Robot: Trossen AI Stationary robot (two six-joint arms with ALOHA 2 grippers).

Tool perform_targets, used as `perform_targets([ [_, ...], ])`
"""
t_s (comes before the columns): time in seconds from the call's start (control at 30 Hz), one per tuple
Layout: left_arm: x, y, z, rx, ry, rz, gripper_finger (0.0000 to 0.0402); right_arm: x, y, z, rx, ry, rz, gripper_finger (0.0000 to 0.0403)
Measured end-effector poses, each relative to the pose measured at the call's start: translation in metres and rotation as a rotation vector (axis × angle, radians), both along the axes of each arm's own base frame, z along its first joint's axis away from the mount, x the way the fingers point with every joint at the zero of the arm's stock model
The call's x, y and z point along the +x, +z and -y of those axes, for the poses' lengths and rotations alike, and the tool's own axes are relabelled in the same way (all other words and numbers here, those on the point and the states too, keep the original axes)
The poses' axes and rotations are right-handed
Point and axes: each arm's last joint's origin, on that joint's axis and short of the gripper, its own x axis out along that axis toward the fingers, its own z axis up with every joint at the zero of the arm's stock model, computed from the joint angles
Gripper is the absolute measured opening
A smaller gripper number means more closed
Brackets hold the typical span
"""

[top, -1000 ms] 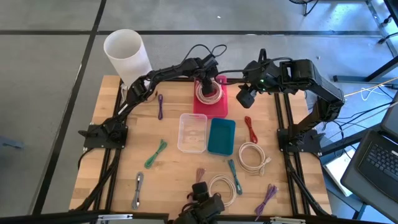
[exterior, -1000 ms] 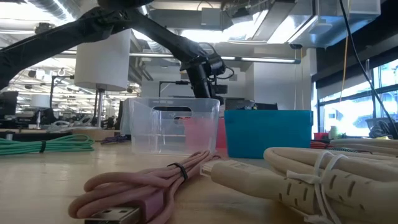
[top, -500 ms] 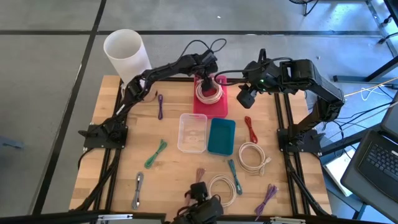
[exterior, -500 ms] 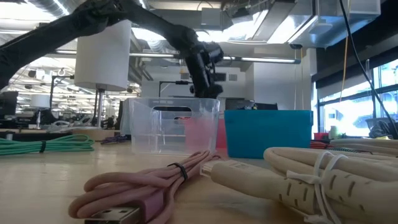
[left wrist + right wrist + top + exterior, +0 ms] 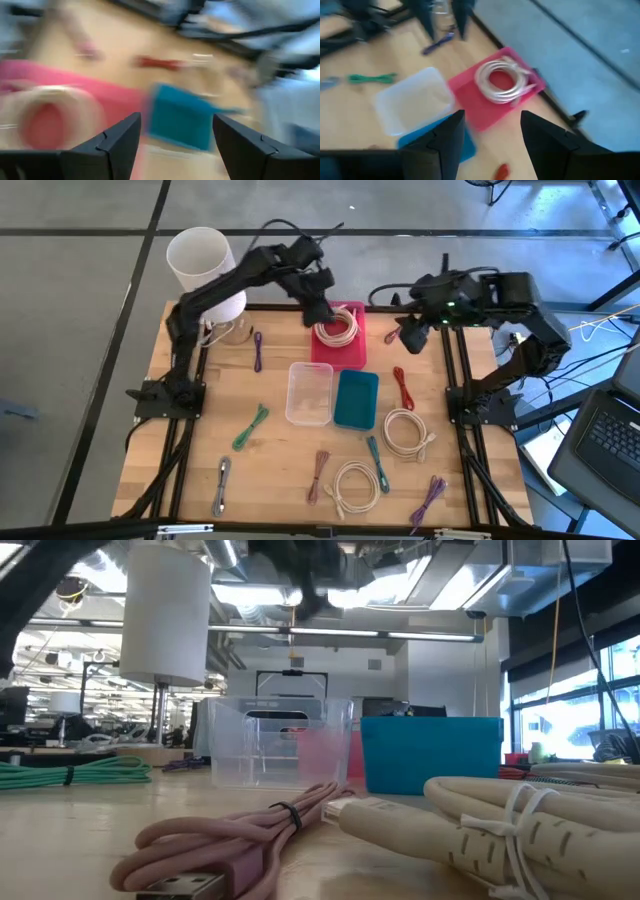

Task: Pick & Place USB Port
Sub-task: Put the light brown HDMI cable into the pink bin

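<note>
A coiled white USB cable (image 5: 337, 328) lies in the pink bin (image 5: 345, 356) at the table's far middle; it also shows in the right wrist view (image 5: 504, 80) and, blurred, in the left wrist view (image 5: 47, 112). My left gripper (image 5: 318, 308) hangs open and empty above the table; its fingers stand apart in its wrist view (image 5: 176, 120). My right gripper (image 5: 408, 338) is open and empty in the air to the right of the pink bin, and its wrist view (image 5: 492, 117) looks down on the bins.
A clear bin (image 5: 310, 392) and a teal bin (image 5: 356, 398) stand side by side in front of the pink bin. Loose tied cables lie around: red (image 5: 402, 387), white coils (image 5: 405, 430) (image 5: 355, 485), pink (image 5: 319, 475), green (image 5: 250, 427), purple (image 5: 257, 350). A white cylinder (image 5: 205, 270) stands far left.
My left gripper has risen from just over the white coil in the pink bin and drawn toward the table's front. The coil has stayed in the bin. My right gripper has shifted a little toward the right edge.
</note>
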Motion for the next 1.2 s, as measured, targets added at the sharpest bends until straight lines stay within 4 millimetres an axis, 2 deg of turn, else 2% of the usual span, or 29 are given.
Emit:
perform_targets([
  [0.13,-0.019,0.034,0.061,-0.050,-0.184,0.037,0.0239,-0.019,0.008,-0.006,0.143,0.047,0.079,0.0198],
  [0.3,-0.042,0.066,0.143,0.027,-0.337,0.061,0.0233,-0.040,0.016,-0.024,0.258,0.170,0.137,0.0198],
  [0.4,-0.053,0.078,0.185,0.117,-0.343,0.077,0.0227,-0.047,0.019,-0.039,0.311,0.213,0.157,0.0198],
  [0.5,-0.067,0.089,0.213,0.228,-0.247,0.090,0.0219,-0.050,0.019,-0.056,0.352,0.256,0.157,0.0197],
  [0.63,-0.091,0.096,0.236,0.350,-0.058,0.083,0.0203,-0.050,0.011,-0.082,0.354,0.274,0.131,0.0197],
  [0.77,-0.126,0.086,0.249,0.425,0.153,0.059,0.0185,-0.045,-0.017,-0.111,0.346,0.286,0.016,0.0197],
  [0.97,-0.189,0.043,0.250,0.335,0.409,0.031,0.0164,-0.057,-0.066,-0.140,0.397,0.195,-0.143,0.0197],
  [1.1,-0.228,0.007,0.242,0.223,0.536,0.052,0.0153,-0.079,-0.084,-0.143,0.454,0.097,-0.144,0.0197],
  [1.2,-0.246,-0.022,0.238,0.147,0.591,0.070,0.0148,-0.094,-0.094,-0.141,0.474,0.020,-0.098,0.0197],
])
